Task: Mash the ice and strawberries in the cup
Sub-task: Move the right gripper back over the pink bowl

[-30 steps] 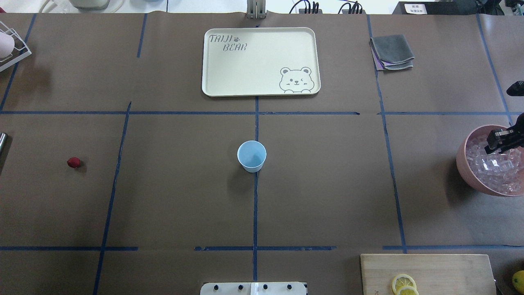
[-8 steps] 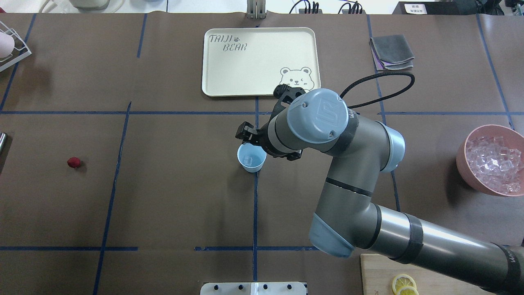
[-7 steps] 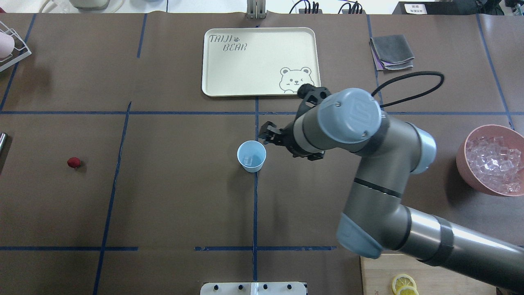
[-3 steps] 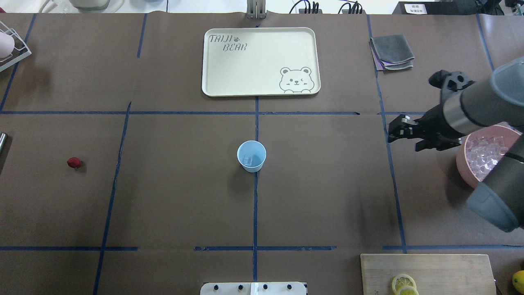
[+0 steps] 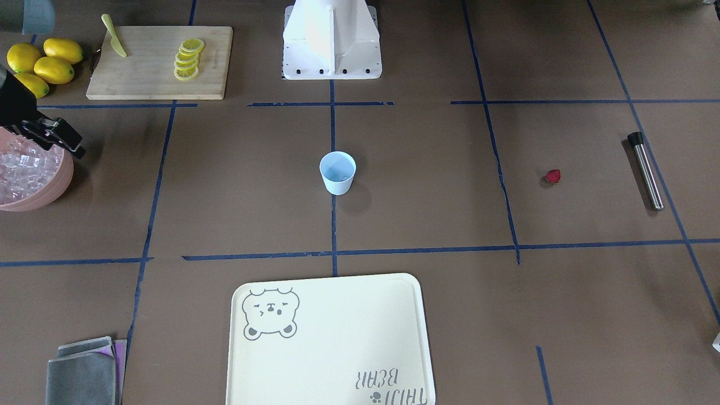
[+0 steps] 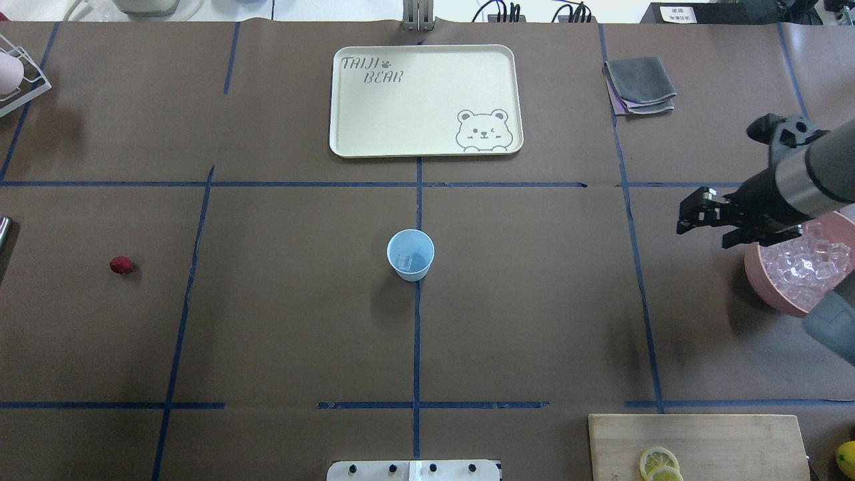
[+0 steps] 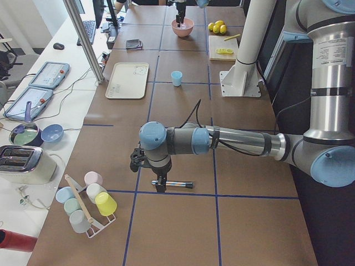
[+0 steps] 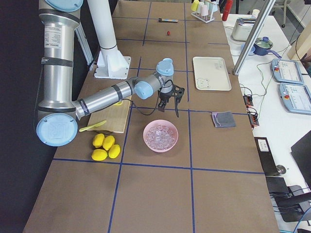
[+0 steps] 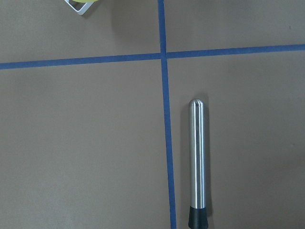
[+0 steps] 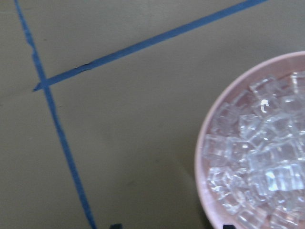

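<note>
The pale-blue cup (image 6: 410, 254) (image 5: 338, 172) stands upright at the table's middle with one clear ice cube (image 6: 403, 261) in it. More ice (image 10: 257, 157) fills the pink bowl (image 6: 768, 284) at the right edge. My right gripper (image 6: 688, 212) (image 5: 67, 140) hovers just left of the bowl's rim, open and holding nothing. A small dark-red strawberry (image 6: 120, 265) (image 5: 553, 176) lies alone far left. My left gripper (image 7: 160, 183) shows only in the exterior left view, above a steel muddler (image 9: 197, 157); it is wide open.
A cream bear tray (image 6: 425, 100) lies beyond the cup, a folded grey cloth (image 6: 639, 83) to its right. A cutting board (image 5: 160, 62) with lemon slices and a knife, plus whole lemons (image 5: 42, 64), sits near the robot's right. A cup rack (image 7: 89, 202) stands far left.
My right arm carried an ice cube from the bowl to the cup, left it there, and has swung back right to the bowl's near rim. The strawberry and cup have not moved.
</note>
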Action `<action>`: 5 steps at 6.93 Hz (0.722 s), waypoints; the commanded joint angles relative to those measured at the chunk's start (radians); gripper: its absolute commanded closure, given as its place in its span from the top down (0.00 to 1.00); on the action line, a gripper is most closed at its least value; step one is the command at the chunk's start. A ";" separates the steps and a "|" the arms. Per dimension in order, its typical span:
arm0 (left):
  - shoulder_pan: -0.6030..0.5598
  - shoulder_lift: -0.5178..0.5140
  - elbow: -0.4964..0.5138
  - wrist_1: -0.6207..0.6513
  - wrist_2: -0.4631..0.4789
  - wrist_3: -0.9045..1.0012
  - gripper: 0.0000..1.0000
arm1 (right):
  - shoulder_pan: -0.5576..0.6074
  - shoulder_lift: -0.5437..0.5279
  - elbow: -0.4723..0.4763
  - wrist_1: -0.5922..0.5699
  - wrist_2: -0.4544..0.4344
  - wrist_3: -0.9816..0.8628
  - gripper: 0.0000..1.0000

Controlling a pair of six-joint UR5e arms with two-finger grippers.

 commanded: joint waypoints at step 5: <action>-0.002 0.004 -0.010 0.000 -0.002 0.002 1.00 | 0.068 -0.096 -0.104 0.001 -0.005 0.053 0.78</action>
